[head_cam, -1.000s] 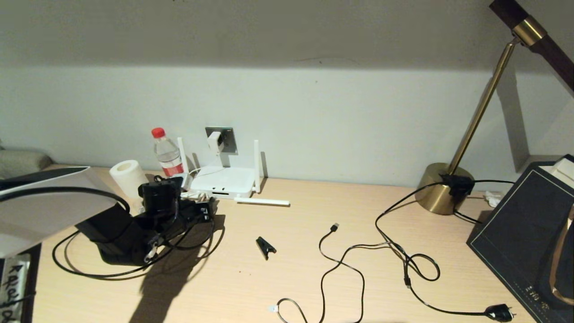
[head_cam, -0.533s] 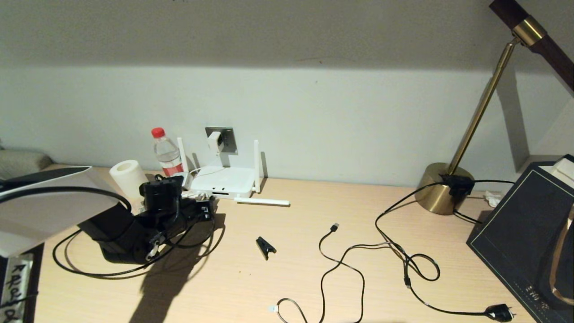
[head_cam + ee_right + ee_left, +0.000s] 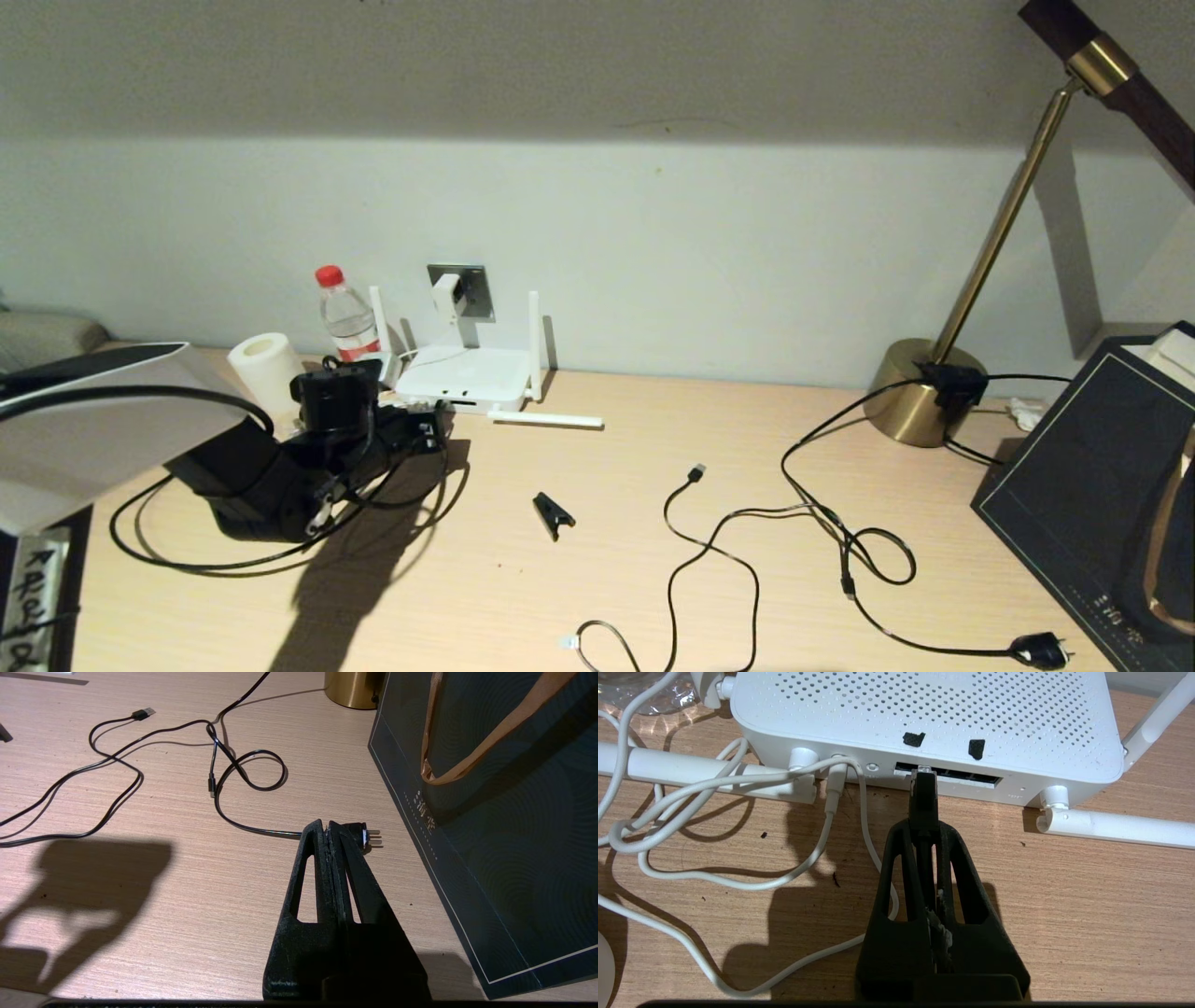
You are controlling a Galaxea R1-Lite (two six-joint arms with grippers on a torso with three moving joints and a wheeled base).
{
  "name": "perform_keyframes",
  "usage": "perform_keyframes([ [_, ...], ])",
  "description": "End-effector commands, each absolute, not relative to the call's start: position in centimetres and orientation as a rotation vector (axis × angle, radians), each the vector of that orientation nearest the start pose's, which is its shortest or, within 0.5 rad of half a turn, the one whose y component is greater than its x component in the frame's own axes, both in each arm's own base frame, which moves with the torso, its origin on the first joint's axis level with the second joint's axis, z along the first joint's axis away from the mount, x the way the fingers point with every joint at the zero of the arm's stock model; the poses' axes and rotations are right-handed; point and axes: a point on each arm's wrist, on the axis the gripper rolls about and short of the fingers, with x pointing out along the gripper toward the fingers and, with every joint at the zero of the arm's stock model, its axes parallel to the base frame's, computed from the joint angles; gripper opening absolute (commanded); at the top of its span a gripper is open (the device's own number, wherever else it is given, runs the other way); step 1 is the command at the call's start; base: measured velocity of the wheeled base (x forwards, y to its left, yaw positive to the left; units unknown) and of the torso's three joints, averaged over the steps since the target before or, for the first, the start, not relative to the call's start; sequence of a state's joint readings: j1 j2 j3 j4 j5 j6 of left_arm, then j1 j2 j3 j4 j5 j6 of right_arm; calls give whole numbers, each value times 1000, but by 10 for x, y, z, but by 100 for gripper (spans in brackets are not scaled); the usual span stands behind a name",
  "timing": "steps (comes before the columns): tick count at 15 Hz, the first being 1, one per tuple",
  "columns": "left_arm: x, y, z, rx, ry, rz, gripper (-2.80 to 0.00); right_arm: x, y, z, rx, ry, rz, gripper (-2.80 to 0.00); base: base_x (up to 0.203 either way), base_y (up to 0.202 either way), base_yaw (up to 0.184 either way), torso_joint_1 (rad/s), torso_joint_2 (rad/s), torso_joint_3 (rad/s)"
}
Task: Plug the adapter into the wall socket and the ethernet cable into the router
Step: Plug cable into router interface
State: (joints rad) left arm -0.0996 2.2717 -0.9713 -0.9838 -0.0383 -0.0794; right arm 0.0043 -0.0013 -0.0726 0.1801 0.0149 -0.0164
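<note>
Since 1 second ago our left gripper (image 3: 923, 788) has crept a little closer to the router (image 3: 464, 375), and everything else on the counter (image 3: 653, 523) has kept its place. We hold the ethernet cable (image 3: 923, 795) pinched in that gripper's narrow jaws, its clear connector tip right at the mouth of the leftmost port in the row along the router's near edge; whether it has entered we cannot tell. Above, the adapter (image 3: 447, 295) already sits in the wall socket (image 3: 474, 287), its thin white cord running down to the router, so we judge that half done and the cable insertion the step in hand. Next we need a straight push along the port's axis, keeping the connector level until it seats. Our right gripper (image 3: 332, 828) hangs over the counter's right side beside a dark bag (image 3: 504, 812), jaws closed on nothing.
</note>
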Motion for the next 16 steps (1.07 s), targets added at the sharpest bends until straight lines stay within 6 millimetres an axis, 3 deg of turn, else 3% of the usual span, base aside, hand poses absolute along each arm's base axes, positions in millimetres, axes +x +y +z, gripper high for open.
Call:
perform_keyframes([
  [1, 410, -42, 51, -68, 311, -126, -280, -29, 0, 77, -16, 109, 21, -280, 0, 0, 0, 0, 0, 0],
  [16, 410, -42, 50, -68, 312, -125, -280, -29, 0, 77, -16, 109, 21, -280, 0, 0, 0, 0, 0, 0],
])
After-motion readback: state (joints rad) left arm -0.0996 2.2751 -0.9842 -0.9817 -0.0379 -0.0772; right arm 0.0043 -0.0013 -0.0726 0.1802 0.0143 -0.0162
